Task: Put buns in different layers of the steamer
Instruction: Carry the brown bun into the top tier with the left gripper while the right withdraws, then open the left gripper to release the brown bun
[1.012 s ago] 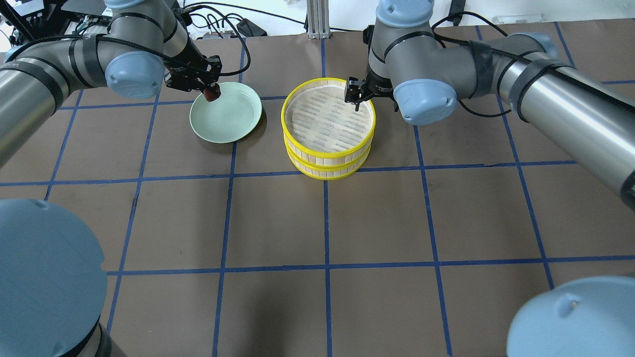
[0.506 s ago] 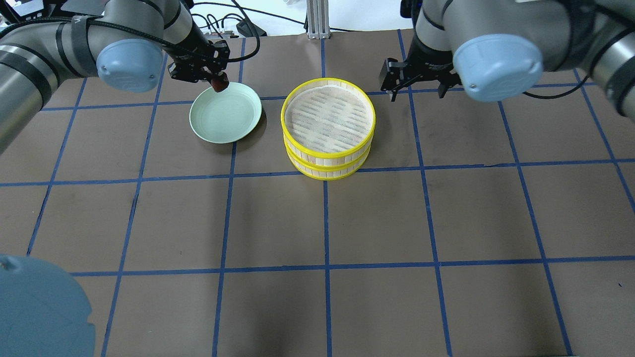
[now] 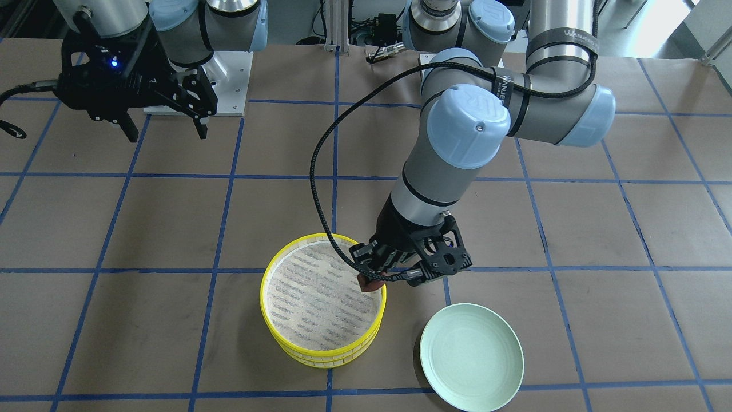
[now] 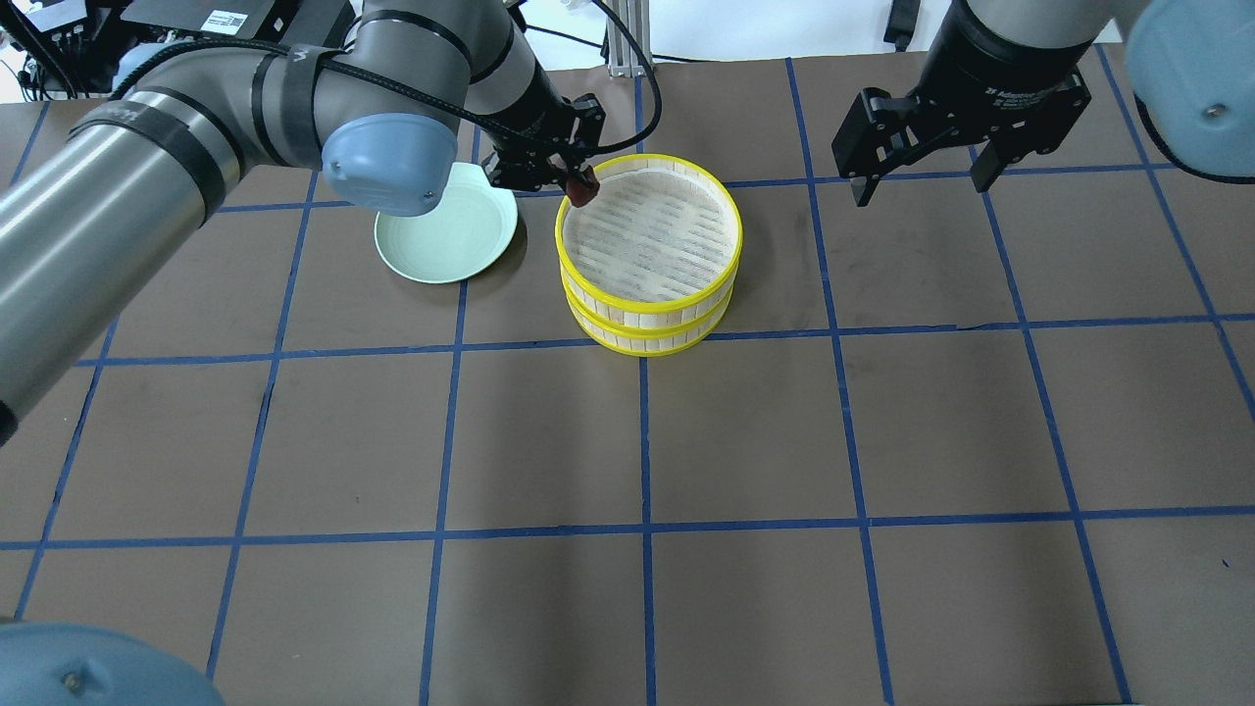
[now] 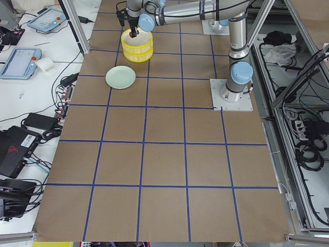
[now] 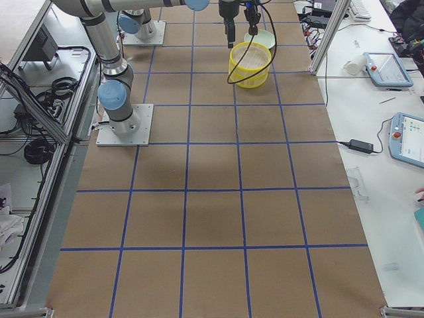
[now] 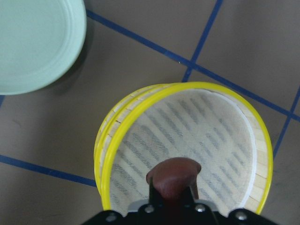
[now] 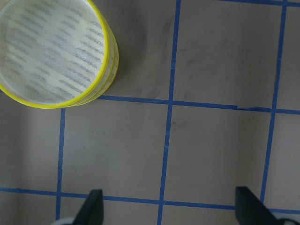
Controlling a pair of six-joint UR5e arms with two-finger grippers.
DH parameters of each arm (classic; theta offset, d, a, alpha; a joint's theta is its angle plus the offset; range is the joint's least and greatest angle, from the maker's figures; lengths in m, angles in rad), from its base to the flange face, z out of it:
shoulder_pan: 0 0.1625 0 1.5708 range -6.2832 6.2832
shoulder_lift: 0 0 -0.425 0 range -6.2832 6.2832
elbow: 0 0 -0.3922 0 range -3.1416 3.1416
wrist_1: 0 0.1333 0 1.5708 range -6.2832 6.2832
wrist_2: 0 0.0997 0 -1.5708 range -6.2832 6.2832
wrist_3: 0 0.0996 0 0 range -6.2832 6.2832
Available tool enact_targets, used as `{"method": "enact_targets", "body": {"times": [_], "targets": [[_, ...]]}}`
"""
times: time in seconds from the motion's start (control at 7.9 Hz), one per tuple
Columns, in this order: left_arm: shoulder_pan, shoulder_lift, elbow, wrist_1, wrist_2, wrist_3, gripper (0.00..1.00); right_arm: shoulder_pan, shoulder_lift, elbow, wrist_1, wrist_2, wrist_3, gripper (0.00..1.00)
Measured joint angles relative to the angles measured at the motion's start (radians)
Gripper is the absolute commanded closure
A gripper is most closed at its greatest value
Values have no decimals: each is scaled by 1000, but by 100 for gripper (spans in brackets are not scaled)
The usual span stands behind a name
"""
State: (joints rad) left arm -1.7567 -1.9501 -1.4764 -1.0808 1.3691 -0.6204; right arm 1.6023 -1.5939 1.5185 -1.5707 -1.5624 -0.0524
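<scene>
Two yellow-rimmed steamer layers (image 4: 647, 245) stand stacked at the table's far middle; the top tray's mesh floor is bare. My left gripper (image 4: 580, 188) is shut on the dark reddish-brown bun (image 4: 582, 192) and holds it over the top layer's left rim (image 3: 378, 286). The left wrist view shows the bun (image 7: 173, 177) above the mesh near the rim. My right gripper (image 4: 920, 181) is open and empty, raised well to the right of the stack (image 8: 56, 54). The cream-white bun is not visible; the lower layer's inside is hidden.
An empty pale green plate (image 4: 446, 230) lies just left of the steamer. The brown table cover carries a blue tape grid. Cables and a metal post (image 4: 627, 39) stand at the far edge.
My left gripper has carried the brown bun from above the plate rightward to the steamer's left rim. My right gripper has drawn farther right and up, away from the steamer.
</scene>
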Motion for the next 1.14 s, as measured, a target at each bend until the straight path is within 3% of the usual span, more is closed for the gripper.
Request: {"method": "enact_targets", "body": {"times": [0.13,0.25,0.51,1.14], "targets": [[-20,-15,-3,12,-35,-15,55,0,-19,-3,17,9,-42,0],[-29,-38,-6,37,-54,-28,19,-1,-29,-1,20,13,-74,0],[-35,-90,-9,125,-72,-90,1,-1,-31,4,14,14,-95,0],[-30,-61,-8,107,-44,-100,0,-6,-25,8,11,15,-98,0]]}}
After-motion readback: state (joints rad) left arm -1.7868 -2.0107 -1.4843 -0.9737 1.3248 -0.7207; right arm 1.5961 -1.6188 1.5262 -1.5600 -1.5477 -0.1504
